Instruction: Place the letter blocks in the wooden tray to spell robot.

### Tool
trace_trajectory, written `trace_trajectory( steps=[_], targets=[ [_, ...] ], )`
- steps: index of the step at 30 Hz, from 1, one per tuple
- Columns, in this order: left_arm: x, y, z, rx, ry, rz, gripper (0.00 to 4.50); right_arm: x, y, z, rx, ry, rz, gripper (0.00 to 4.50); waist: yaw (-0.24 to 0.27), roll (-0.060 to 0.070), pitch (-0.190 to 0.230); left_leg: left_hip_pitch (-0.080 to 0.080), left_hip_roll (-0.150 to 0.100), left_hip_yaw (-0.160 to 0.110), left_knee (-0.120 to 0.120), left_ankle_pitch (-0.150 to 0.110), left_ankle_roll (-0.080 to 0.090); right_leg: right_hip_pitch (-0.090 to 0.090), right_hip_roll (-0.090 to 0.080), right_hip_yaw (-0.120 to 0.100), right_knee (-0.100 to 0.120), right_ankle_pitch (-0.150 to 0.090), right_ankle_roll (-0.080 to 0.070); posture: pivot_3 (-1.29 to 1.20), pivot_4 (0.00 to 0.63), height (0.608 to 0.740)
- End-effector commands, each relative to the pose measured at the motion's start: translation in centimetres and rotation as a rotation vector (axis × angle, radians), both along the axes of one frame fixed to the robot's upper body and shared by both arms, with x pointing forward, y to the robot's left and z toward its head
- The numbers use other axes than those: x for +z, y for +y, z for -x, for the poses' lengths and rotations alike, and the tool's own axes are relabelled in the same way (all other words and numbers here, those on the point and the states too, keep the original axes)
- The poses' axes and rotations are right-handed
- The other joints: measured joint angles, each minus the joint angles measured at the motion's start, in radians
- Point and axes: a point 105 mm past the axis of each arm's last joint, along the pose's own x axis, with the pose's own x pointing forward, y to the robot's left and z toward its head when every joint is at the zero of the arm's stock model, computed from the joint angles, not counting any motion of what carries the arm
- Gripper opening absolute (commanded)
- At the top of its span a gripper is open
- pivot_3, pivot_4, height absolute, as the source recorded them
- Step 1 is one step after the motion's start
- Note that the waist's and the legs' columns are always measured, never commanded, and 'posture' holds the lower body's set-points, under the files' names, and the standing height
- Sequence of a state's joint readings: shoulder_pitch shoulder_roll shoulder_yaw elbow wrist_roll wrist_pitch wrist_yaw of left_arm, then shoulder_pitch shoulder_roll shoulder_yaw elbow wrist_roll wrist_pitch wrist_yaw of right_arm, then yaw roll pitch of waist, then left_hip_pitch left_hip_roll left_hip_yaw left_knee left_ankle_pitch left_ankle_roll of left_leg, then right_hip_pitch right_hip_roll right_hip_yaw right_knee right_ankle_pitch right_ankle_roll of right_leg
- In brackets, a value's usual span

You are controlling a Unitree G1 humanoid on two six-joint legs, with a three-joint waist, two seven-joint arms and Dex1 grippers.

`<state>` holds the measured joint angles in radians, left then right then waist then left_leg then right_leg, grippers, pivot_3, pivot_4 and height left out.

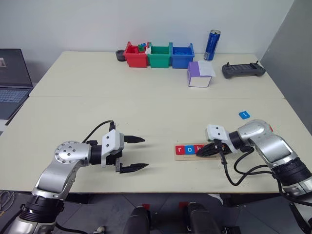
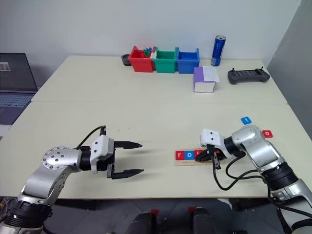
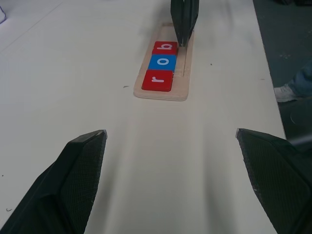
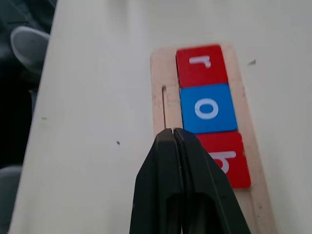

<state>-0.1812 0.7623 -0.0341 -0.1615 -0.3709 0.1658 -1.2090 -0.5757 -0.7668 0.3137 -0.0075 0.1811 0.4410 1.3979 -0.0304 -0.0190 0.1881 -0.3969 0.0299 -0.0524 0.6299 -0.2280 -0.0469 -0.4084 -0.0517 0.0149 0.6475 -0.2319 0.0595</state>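
Note:
The wooden tray [image 3: 163, 93] lies on the table near its front edge, to the right of centre. Three letter blocks sit in it side by side: a red r [image 3: 157, 80], a blue o [image 3: 162, 62] and a red b [image 3: 165, 48]. My right gripper [image 4: 172, 131] is shut with nothing in it, its tip over the tray's edge beside the b block [image 4: 229, 163]. A loose blue block [image 2: 246, 120] and a loose red block [image 2: 267, 133] lie on the table beyond my right arm. My left gripper [image 1: 145, 153] hangs open and empty, well left of the tray.
At the back stand a red bin [image 1: 135, 54], a green bin [image 1: 159, 54] and a blue bin [image 1: 182, 54]. Near them are a blue can [image 1: 211, 45], a purple and white box [image 1: 200, 74] and a dark controller [image 1: 243, 70]. A laptop [image 1: 12, 80] sits at far left.

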Motion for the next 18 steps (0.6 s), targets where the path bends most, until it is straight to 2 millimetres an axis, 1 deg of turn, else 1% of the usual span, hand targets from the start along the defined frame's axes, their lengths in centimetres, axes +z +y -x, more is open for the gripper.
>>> trace_trajectory(
  steps=[1, 3, 5, 7, 11, 13, 14, 15, 16, 18],
  targets=[
    [1.2, 0.2, 0.0, -0.005, -0.056, -0.011, 4.5, 4.5, -0.9, -0.2, -0.041, -0.064, -0.111, 0.05, 0.0, 0.0, 0.0, 0.0, 0.0, 0.0, 0.0, 0.0, 0.0, 0.0, 0.0, 0.0, 0.0, 0.0, 0.0, 0.0, 0.15, 0.74],
    [1.2, 0.1, 0.1, -0.008, -0.056, -0.007, 4.5, 5.6, -1.6, -0.3, -0.088, -0.086, -0.137, 0.05, 0.001, 0.0, 0.0, 0.0, 0.0, 0.0, 0.0, 0.0, 0.0, 0.0, 0.0, 0.0, 0.0, 0.0, 0.0, 0.0, 0.15, 0.74],
    [1.3, 0.0, 0.1, -0.012, -0.056, -0.002, 4.5, 6.3, -2.4, -0.4, -0.142, -0.102, -0.154, 0.05, 0.001, 0.0, 0.0, 0.0, 0.0, 0.0, 0.0, 0.0, 0.0, 0.0, 0.0, 0.0, 0.0, 0.0, 0.0, 0.0, 0.15, 0.74],
    [1.3, -0.2, 0.0, -0.017, -0.056, 0.002, 4.5, 7.1, -3.5, -0.7, -0.227, -0.109, -0.197, 0.05, 0.001, 0.0, 0.0, 0.0, 0.0, 0.0, 0.0, 0.0, 0.0, 0.0, 0.0, 0.0, 0.0, 0.0, 0.0, 0.0, 0.15, 0.74],
    [1.5, -0.3, -0.1, -0.026, -0.059, 0.006, 4.5, 7.9, -6.6, -1.1, -0.422, -0.139, -0.232, 0.05, 0.001, 0.0, 0.0, 0.0, 0.0, 0.0, 0.0, 0.0, 0.0, 0.0, 0.0, 0.0, 0.0, 0.0, 0.0, 0.0, 0.15, 0.74],
    [1.6, -0.3, -0.3, -0.029, -0.06, 0.006, 4.5, 8.1, -8.1, -0.9, -0.503, -0.138, -0.255, 0.41, 0.002, 0.0, 0.0, 0.0, 0.0, 0.0, 0.0, 0.0, 0.0, 0.0, 0.0, 0.0, 0.0, 0.0, 0.0, 0.0, 0.15, 0.74],
    [1.6, -0.4, -0.3, -0.033, -0.06, 0.006, 4.5, 8.0, -8.7, -0.5, -0.524, -0.12, -0.269, 0.58, 0.003, 0.0, 0.0, 0.0, 0.0, 0.0, 0.0, 0.0, 0.0, 0.0, 0.0, 0.0, 0.0, 0.0, 0.0, 0.0, 0.15, 0.74],
    [1.6, -0.4, -0.3, -0.037, -0.06, 0.006, 4.5, 7.9, -9.1, -0.1, -0.543, -0.107, -0.274, 0.9, 0.003, 0.0, 0.0, 0.0, 0.0, 0.0, 0.0, 0.0, 0.0, 0.0, 0.0, 0.0, 0.0, 0.0, 0.0, 0.0, 0.15, 0.74],
    [1.6, -0.4, -0.4, -0.042, -0.059, 0.006, 4.5, 7.7, -9.4, 0.1, -0.562, -0.102, -0.276, 1.32, 0.003, 0.0, 0.0, 0.0, 0.0, 0.0, 0.0, 0.0, 0.0, 0.0, 0.0, 0.0, 0.0, 0.0, 0.0, 0.0, 0.15, 0.74],
    [1.6, -0.6, -0.5, -0.05, -0.058, 0.007, 4.5, 7.2, -10.6, 0.3, -0.644, -0.105, -0.273, 1.9, 0.003, 0.0, 0.0, 0.0, 0.0, 0.0, 0.0, 0.0, 0.0, 0.0, 0.0, 0.0, 0.0, 0.0, 0.0, 0.0, 0.15, 0.74]
  ],
)
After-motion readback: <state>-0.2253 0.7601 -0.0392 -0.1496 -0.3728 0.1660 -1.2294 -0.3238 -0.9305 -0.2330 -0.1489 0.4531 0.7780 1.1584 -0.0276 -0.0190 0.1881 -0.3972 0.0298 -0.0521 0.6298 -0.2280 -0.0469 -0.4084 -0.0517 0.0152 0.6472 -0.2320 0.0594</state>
